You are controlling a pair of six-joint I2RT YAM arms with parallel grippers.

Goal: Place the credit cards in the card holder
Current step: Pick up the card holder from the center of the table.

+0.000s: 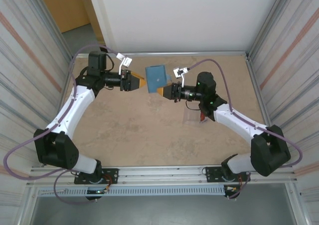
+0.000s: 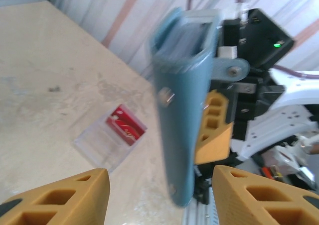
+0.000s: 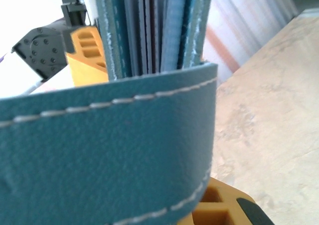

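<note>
The jaws of the left gripper [image 1: 138, 82] are seen standing wide open. In the left wrist view the card holder [image 2: 182, 100] is found between the two orange fingers [image 2: 60, 195], and no contact with either is seen.

The jaws of the right gripper [image 1: 160, 91] are closed on the card holder. One of its orange fingers [image 2: 215, 133] is pressed against the wallet's far face. Another is seen under the wallet's flap in the right wrist view.

The card holder [image 1: 155, 75] is held clear of the bench [image 1: 139, 135], between the two grippers, towards the far side. It is shown as a teal-blue folding wallet with pale stitching along its edges. A small snap button [image 2: 164, 96] is set in its side. In the left wrist view it is held upright on edge and is blurred. Its top is opened slightly onto a lighter blue-grey inside. In the right wrist view thin layers are seen edge-on between its walls. Whether any of them is a card cannot be told.

A red credit card [image 2: 127, 126] with white marks is seen lying in a clear plastic case [image 2: 99, 145]. The case is laid flat on the bench, near the right arm and well apart from the wallet.
</note>
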